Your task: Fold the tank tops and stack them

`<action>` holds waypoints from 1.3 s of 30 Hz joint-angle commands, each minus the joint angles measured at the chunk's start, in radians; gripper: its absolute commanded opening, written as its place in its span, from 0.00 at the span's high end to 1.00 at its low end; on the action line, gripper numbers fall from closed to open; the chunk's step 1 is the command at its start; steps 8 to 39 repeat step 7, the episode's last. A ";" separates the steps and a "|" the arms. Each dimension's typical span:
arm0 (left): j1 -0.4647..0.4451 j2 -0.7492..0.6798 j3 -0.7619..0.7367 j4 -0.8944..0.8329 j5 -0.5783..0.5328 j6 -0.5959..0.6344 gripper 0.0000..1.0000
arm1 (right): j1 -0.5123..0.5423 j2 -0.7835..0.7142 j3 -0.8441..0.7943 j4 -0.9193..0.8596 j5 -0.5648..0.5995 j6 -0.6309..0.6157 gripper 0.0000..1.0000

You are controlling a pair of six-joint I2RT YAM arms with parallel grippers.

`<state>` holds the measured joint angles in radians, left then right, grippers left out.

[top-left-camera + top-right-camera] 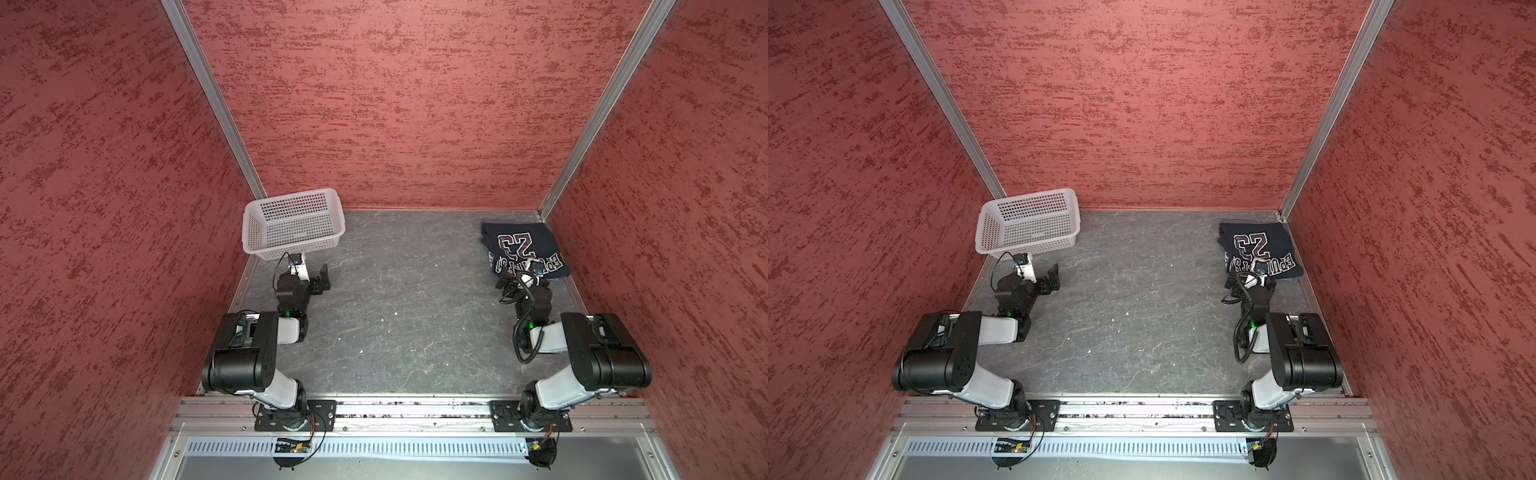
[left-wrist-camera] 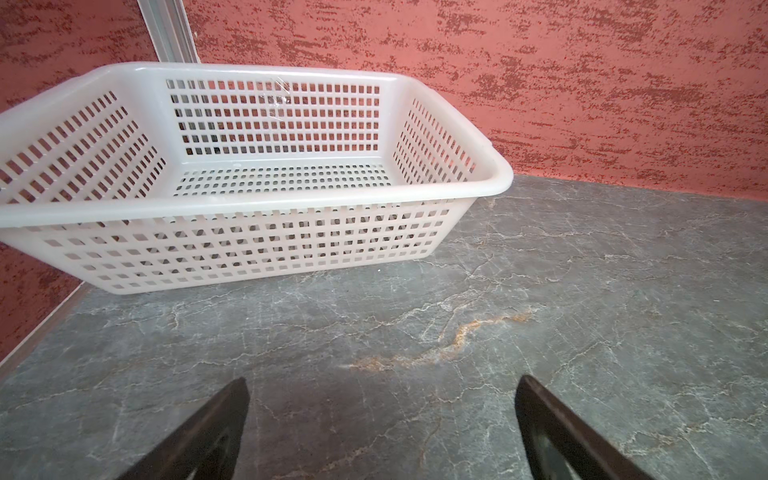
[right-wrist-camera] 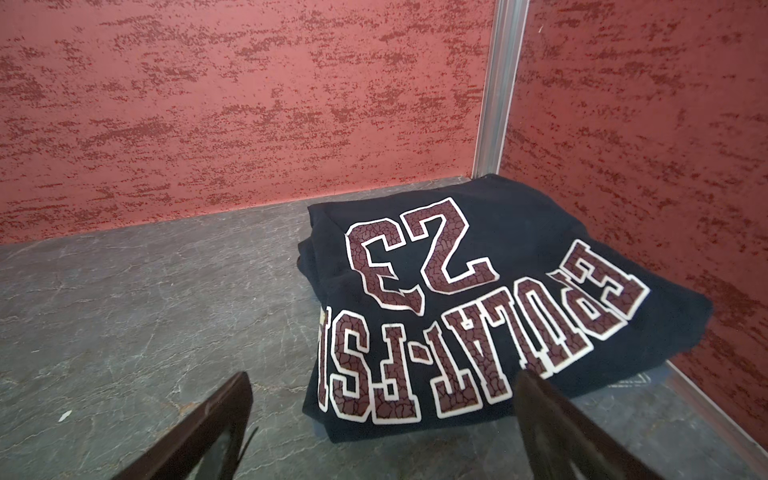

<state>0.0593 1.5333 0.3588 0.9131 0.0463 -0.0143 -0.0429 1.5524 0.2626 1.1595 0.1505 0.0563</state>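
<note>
Navy 23 tank top (image 3: 457,291) is lying folded in the far-right corner, probably to keep the centre free. Right gripper (image 3: 382,376) is hovering at its near edge with jaws wide and empty. Left gripper (image 2: 382,380), also wide, is facing the white basket (image 2: 249,199).

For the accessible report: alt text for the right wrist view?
Folded dark navy tank top with maroon "23" lettering lies on the grey table beside the red wall. The right gripper, jaws open and empty, is near it.

white basket (image 1: 299,246): 1 | folded navy tank top (image 1: 515,232): 1 visible | robot arms: 2, left arm (image 1: 249,357), right arm (image 1: 602,357)
</note>
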 commanded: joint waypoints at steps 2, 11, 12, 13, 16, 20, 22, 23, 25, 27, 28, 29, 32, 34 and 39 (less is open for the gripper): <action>-0.006 0.000 0.008 0.001 -0.005 -0.004 0.00 | -0.004 -0.002 0.015 0.007 -0.001 0.002 0.01; -0.008 -0.001 0.007 0.001 -0.006 -0.005 0.00 | -0.003 -0.004 0.006 0.024 0.000 0.002 0.01; -0.008 -0.001 0.007 0.001 -0.006 -0.005 0.00 | -0.003 -0.004 0.006 0.024 0.000 0.002 0.01; -0.008 -0.001 0.007 0.001 -0.006 -0.005 0.00 | -0.003 -0.004 0.006 0.024 0.000 0.002 0.01; -0.008 -0.001 0.007 0.001 -0.006 -0.005 0.00 | -0.003 -0.004 0.006 0.024 0.000 0.002 0.01; -0.008 -0.001 0.007 0.001 -0.006 -0.005 0.00 | -0.003 -0.004 0.006 0.024 0.000 0.002 0.01; -0.008 -0.001 0.007 0.001 -0.006 -0.005 0.00 | -0.003 -0.004 0.006 0.024 0.000 0.002 0.01; -0.008 -0.001 0.007 0.001 -0.006 -0.005 0.00 | -0.003 -0.004 0.006 0.024 0.000 0.002 0.01; -0.008 -0.001 0.007 0.001 -0.006 -0.005 0.00 | -0.003 -0.004 0.006 0.024 0.000 0.002 0.01; -0.008 -0.001 0.007 0.001 -0.006 -0.005 0.00 | -0.003 -0.004 0.006 0.024 0.000 0.002 0.01; -0.008 -0.001 0.007 0.001 -0.006 -0.005 0.00 | -0.003 -0.004 0.006 0.024 0.000 0.002 0.01; -0.008 -0.001 0.007 0.001 -0.006 -0.005 0.00 | -0.003 -0.004 0.006 0.024 0.000 0.002 0.01; -0.008 -0.001 0.007 0.001 -0.006 -0.005 0.00 | -0.003 -0.004 0.006 0.024 0.000 0.002 0.01; -0.008 -0.001 0.007 0.001 -0.006 -0.005 0.00 | -0.003 -0.004 0.006 0.024 0.000 0.002 0.01; -0.008 -0.001 0.007 0.001 -0.006 -0.005 0.00 | -0.003 -0.004 0.006 0.024 0.000 0.002 0.01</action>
